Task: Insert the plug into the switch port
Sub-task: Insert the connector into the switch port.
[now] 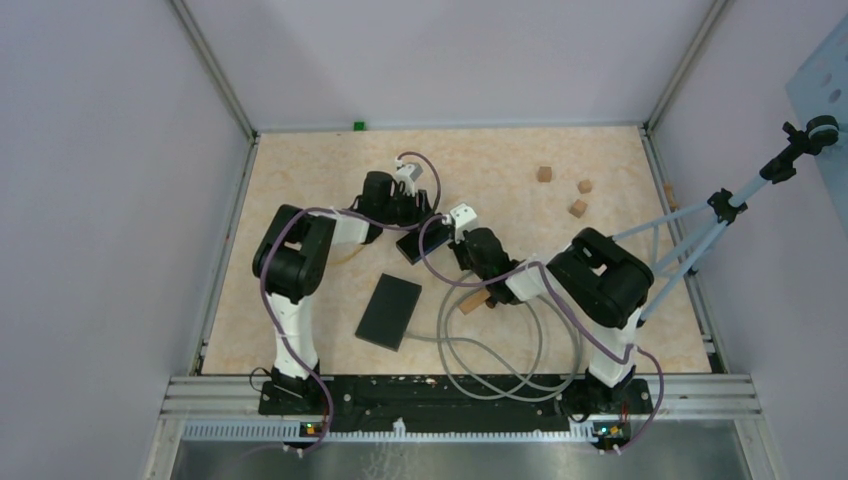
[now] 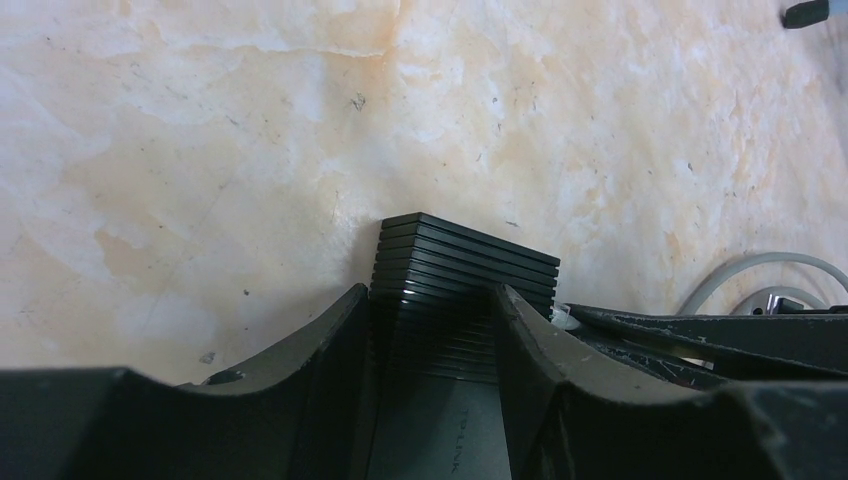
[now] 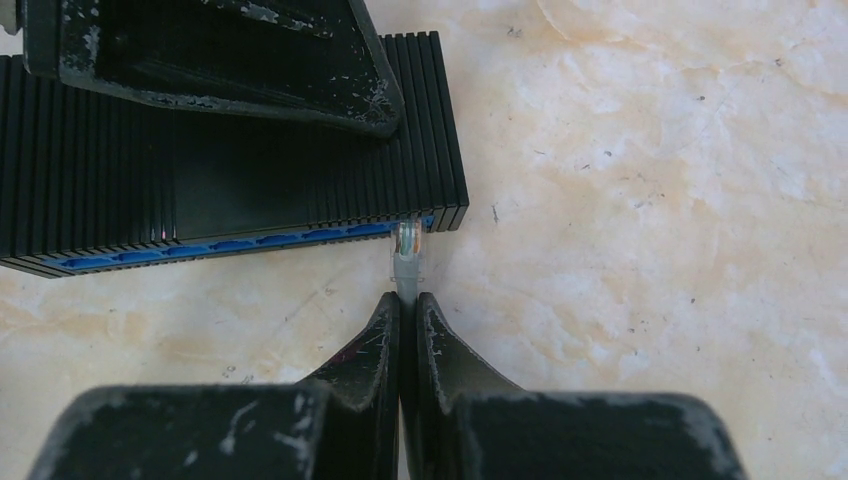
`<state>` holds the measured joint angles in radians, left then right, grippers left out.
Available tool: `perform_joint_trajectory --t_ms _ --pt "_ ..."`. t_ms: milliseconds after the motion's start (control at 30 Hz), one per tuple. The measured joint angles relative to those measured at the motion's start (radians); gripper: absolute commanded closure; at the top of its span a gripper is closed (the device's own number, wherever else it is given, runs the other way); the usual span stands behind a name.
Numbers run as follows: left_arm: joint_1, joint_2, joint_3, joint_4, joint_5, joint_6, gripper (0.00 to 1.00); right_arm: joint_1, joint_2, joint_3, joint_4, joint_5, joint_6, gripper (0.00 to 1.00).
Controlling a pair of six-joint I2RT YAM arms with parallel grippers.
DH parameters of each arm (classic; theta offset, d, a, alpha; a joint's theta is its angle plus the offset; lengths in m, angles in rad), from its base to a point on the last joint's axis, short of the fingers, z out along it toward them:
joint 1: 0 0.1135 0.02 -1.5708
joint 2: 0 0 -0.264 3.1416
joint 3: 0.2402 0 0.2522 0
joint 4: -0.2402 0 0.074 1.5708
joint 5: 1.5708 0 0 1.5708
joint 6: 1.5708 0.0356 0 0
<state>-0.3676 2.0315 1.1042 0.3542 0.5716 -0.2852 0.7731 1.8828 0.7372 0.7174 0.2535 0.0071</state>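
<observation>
The switch (image 3: 250, 170), a black ribbed box, is lying flat on the pale marbled surface (image 3: 650, 200), roughly midway between the two arms. Its blue row of ports is facing the right arm.

The left pincer (image 2: 428, 292) is reaching over the switch with its jaws standing partly apart. The ribbed top is showing in the gap between them. The fingers (image 2: 340, 350) are hanging over the top of the box rather than flanking its sides. Whether they are pressing on it I cannot tell.

The right pincer (image 3: 408, 300) is sitting low on the surface, closed tight and pinching the grey tail of the plug (image 3: 407, 255). The clear plug is pointing straight out from the fingertips. Its tip is meeting the blue port face at the last opening, by the corner of the switch. How far it is seated inside I cannot tell.

In the top view, the grey cable (image 1: 450, 350) is looping back from the right pincer towards the arm bases. A second, larger black box (image 1: 389, 311) is lying nearer the bases, well apart from the switch. Three small wooden cubes (image 1: 578, 208) are sitting near the far right of the surface. A tripod (image 1: 700, 225) is leaning in from the right edge.
</observation>
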Motion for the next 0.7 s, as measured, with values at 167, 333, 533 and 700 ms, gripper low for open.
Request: perform_joint_trajectory --t_ms 167,333,533,700 --pt "0.000 0.006 0.010 -0.001 0.000 0.011 0.49 0.005 0.010 0.013 -0.003 0.024 -0.031 1.00" --pt "-0.006 0.013 0.034 -0.021 0.007 0.050 0.55 0.006 0.014 0.016 0.006 0.031 -0.088 1.00" --pt "-0.008 0.033 0.069 -0.032 0.039 0.100 0.56 0.003 0.022 0.009 0.034 0.029 -0.142 1.00" --pt "-0.013 0.048 0.092 -0.042 0.072 0.126 0.56 0.003 0.022 -0.024 0.088 0.030 -0.145 1.00"
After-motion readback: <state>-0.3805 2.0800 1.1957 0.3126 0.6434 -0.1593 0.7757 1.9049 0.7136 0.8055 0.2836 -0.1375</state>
